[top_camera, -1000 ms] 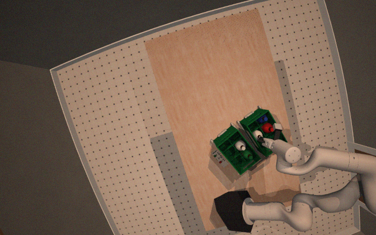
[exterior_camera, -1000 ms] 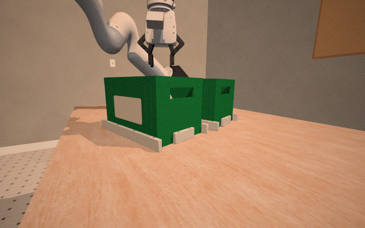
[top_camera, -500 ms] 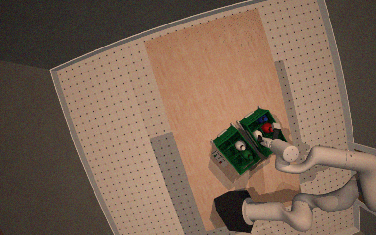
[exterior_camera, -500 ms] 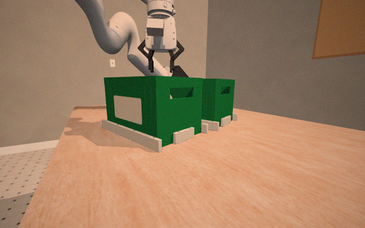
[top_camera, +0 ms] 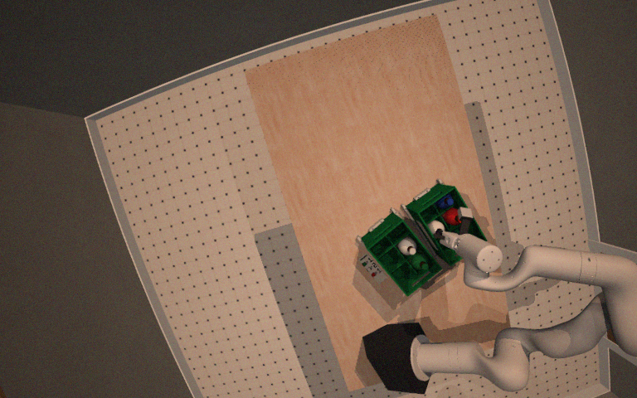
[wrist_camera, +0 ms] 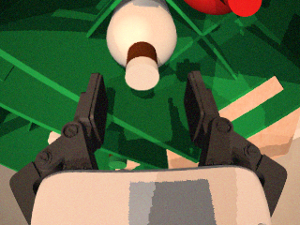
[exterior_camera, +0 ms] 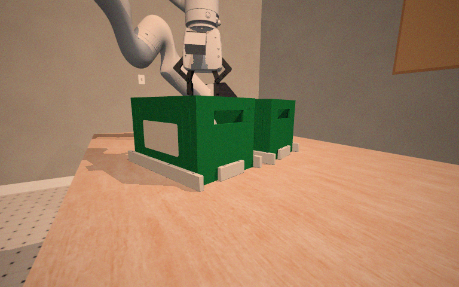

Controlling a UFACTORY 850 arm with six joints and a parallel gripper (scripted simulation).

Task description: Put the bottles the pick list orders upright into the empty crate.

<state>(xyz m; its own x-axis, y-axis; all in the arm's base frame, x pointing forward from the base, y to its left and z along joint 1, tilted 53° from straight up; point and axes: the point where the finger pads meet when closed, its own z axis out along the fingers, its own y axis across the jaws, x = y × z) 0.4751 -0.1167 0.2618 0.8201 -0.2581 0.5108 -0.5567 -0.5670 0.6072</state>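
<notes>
Pincer (top_camera: 441, 235) (exterior_camera: 202, 88) (wrist_camera: 145, 86) about two-thirds open, empty, over the source crate (exterior_camera: 225, 145); white bottle (top_camera: 436, 228) (wrist_camera: 142, 35) stands between dividers ahead. Off-centre descent could clip its cap or tip it.

We bring the gripper (top_camera: 438, 233) (exterior_camera: 203, 92) (wrist_camera: 145, 86) lower over the crate with the red and blue bottles (top_camera: 425, 198) (exterior_camera: 223, 145) (wrist_camera: 47, 75): in the exterior view its fingertips, earlier visible above the rim, now disappear behind it.
</notes>
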